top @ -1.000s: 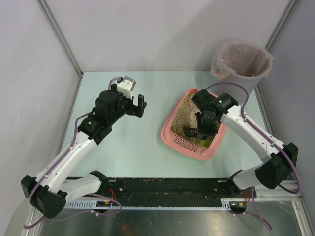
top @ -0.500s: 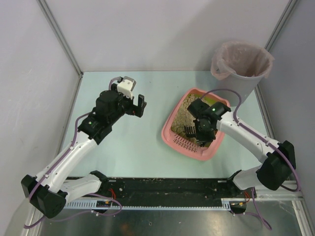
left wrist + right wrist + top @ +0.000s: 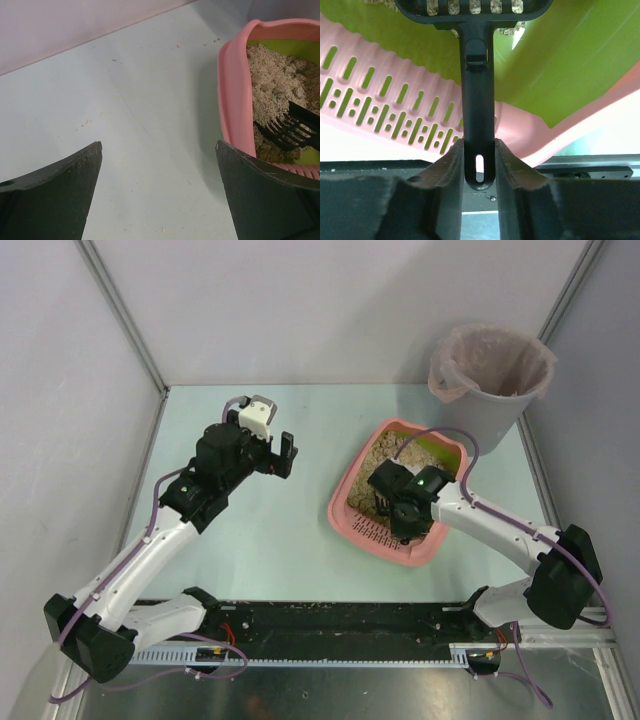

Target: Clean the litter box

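The pink litter box with yellow-green lining and beige litter lies at centre right of the table; it also shows in the left wrist view and the right wrist view. My right gripper is shut on the handle of the black slotted scoop, whose head is down in the litter at the box's near, slotted end. The scoop's tines show in the left wrist view. My left gripper is open and empty, held above the table left of the box.
A grey round bucket lined with a pinkish bag stands at the back right, beyond the box. Grains of litter are scattered on the table. The black rail runs along the near edge.
My right gripper has moved down, carrying the scoop lower into the litter. The left arm has barely moved.
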### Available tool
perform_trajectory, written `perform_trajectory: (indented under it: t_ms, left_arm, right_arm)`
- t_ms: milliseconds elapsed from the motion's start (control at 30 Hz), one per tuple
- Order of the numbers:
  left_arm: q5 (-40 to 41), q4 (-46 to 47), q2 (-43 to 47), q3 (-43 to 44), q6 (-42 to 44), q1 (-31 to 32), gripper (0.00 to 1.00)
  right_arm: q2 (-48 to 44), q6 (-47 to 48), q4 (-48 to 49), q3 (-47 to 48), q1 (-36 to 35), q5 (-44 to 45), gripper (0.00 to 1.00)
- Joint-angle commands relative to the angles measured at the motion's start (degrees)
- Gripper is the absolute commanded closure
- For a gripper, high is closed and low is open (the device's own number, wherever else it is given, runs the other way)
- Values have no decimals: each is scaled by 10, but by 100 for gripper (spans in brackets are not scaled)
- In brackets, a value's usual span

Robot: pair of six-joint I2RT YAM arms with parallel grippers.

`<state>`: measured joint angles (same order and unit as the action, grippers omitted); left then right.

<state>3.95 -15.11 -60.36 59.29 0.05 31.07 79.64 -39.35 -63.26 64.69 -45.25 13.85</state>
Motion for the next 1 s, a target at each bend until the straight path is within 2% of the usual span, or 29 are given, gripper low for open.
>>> perform_trajectory:
  t_ms: [0, 167, 233, 333, 467, 600, 967]
  left_arm:
    - [-1, 11, 1, 4, 17, 5, 0]
    - [-1, 10, 0, 4, 17, 5, 0]
    - [-2, 11, 0, 4, 18, 5, 0]
    - [-2, 10, 0, 3, 18, 5, 0]
    - [-1, 10, 0, 3, 20, 4, 0]
    - [2, 11, 2, 3, 20, 5, 0]
    - [-3, 11, -6, 2, 20, 4, 1]
  right_arm:
    - [-11, -28, 59, -3, -4, 64, 60]
    - [-17, -19, 87, -3, -4, 67, 34]
    - [-19, -17, 93, -3, -5, 73, 31]
    - [-20, -20, 109, -3, -5, 98, 32]
    - [-22, -17, 154, -25, 3, 148, 47]
    - [-27, -11, 209, -62, 33, 124, 49]
    - [-26, -5, 241, -111, 35, 93, 47]
